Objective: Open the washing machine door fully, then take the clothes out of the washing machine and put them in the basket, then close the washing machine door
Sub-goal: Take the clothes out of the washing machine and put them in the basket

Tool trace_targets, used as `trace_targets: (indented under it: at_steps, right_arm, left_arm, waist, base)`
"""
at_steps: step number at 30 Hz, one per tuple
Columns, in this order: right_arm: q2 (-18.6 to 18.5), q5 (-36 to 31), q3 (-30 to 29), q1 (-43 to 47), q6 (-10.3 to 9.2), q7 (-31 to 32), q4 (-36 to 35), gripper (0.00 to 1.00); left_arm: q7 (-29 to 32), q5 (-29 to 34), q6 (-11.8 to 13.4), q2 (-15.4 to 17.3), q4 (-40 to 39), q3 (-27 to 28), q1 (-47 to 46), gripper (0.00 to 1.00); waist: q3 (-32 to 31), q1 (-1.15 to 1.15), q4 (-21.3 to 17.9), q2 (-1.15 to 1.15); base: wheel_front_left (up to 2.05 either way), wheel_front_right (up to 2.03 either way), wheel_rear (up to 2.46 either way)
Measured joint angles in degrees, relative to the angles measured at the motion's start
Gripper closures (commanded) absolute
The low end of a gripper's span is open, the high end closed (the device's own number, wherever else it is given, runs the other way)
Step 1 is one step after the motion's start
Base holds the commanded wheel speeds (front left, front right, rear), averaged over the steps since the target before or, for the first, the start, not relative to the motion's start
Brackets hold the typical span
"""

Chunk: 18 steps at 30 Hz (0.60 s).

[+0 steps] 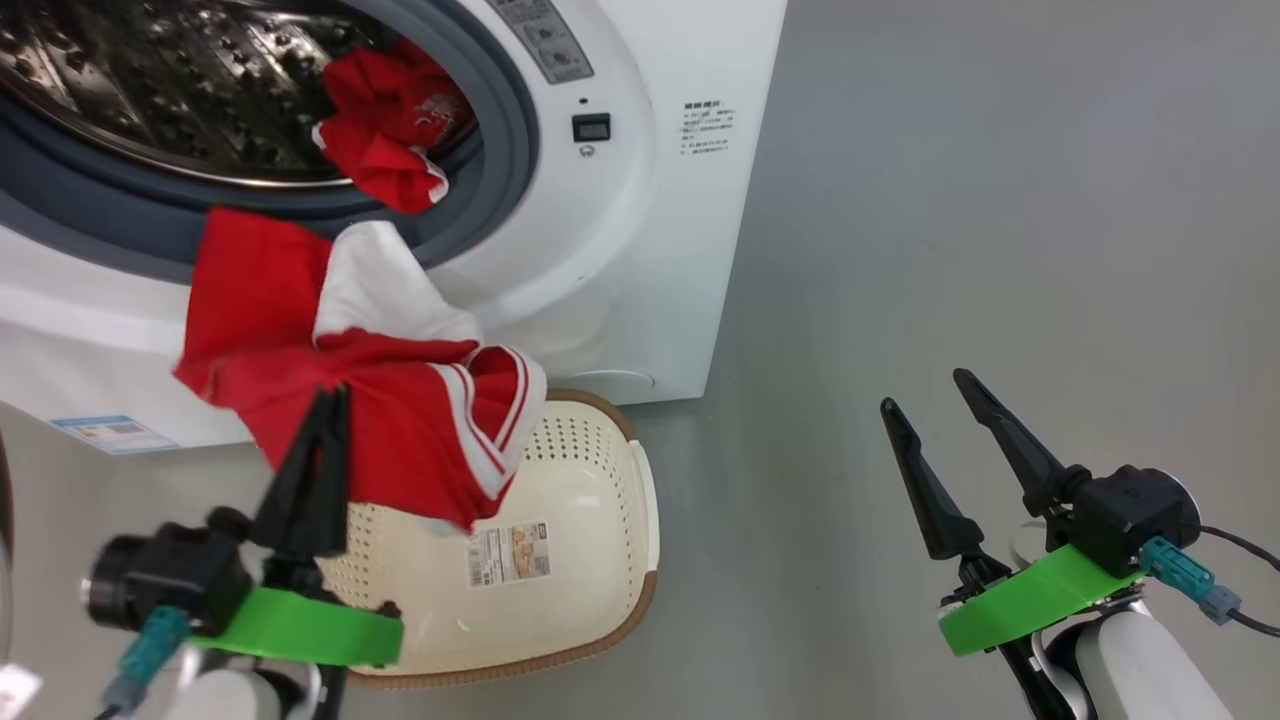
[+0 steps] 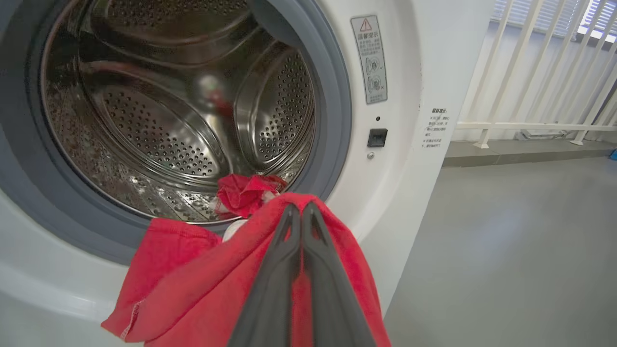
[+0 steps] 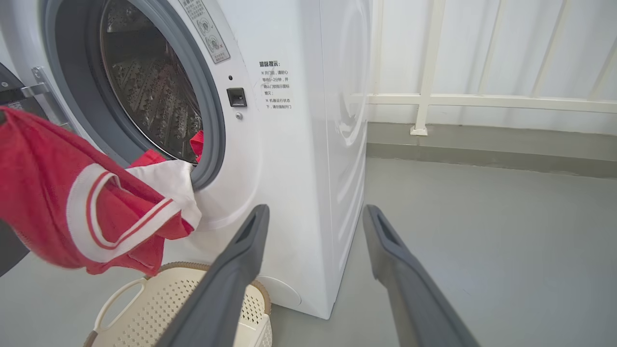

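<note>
left gripper [image 1: 335, 400]: fingers pressed together, pinching the red clothes [image 1: 400, 430]; 7 o'clock of head view.
right gripper [image 1: 925, 392]: fingers spread wide; 4 o'clock of head view, over the grey floor [image 1: 1000, 200].
clothes, where: held piece drapes out of the washing machine [image 1: 640, 250], over the gasket [image 1: 512, 150], and hangs above the basket [image 1: 590, 500] at the basket's 11 o'clock. Second red bundle lies in the drum [image 2: 159, 120], 5 o'clock of the drum mouth in left wrist view.
basket, where: on the floor at 6 o'clock of the drum mouth, just in front of the machine.
hidden: basket's 7 o'clock corner is behind the left gripper, its 11 o'clock part under the hanging piece. Cloth touching basket or not: cannot tell.
cut off: washing machine door [image 3: 8, 86], a dark sliver at 9 o'clock of right wrist view beside a metal hinge [image 3: 43, 84]; how far open, cannot tell. Drum mouth cropped at 10 o'clock in head view.
hard to read: machine stickers [image 2: 370, 58] and basket's paper label [image 1: 508, 553], print too small.
left wrist view adds: deep look into the perforated steel drum; closed fingertips sunk in a red fold.
right wrist view adds: white stripes and white panel of held piece side-on at 9 o'clock; basket handle [image 3: 115, 299] at 7 o'clock; white railing [image 3: 482, 101] at 2 o'clock.
head view adds: both grippers together, well apart; basket's inside from above.
</note>
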Motion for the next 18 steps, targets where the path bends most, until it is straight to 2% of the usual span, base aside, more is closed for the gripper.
trace_targets:
  at_steps: [2, 9, 18]
  right_arm:
    - [0.1, 0.0, 0.1, -0.1, 0.00, 0.0, -0.1, 0.00]
    - [0.5, 0.0, 0.0, -1.9, 0.00, 0.0, -0.3, 0.00]
    - [1.9, 0.0, -0.1, -2.8, 0.00, 0.0, -0.5, 0.00]
  left_arm:
    - [-0.1, -0.1, -0.1, -0.1, 1.2, -0.5, 0.0, 1.00]
    - [-0.7, -0.7, -0.7, -0.8, 13.1, -3.1, -0.9, 1.00]
    - [-2.0, -1.0, -1.6, -0.4, 29.0, -4.6, -7.0, 1.00]
  waist:
    - [0.3, 0.00, -0.1, 0.00]
    - [2.7, 0.00, -1.3, 0.00]
    - [5.6, 0.00, -3.5, 0.00]
  base:
    - [0.00, 0.00, 0.00]
    - [0.00, 0.00, 0.00]
    - [0.00, 0.00, 0.00]
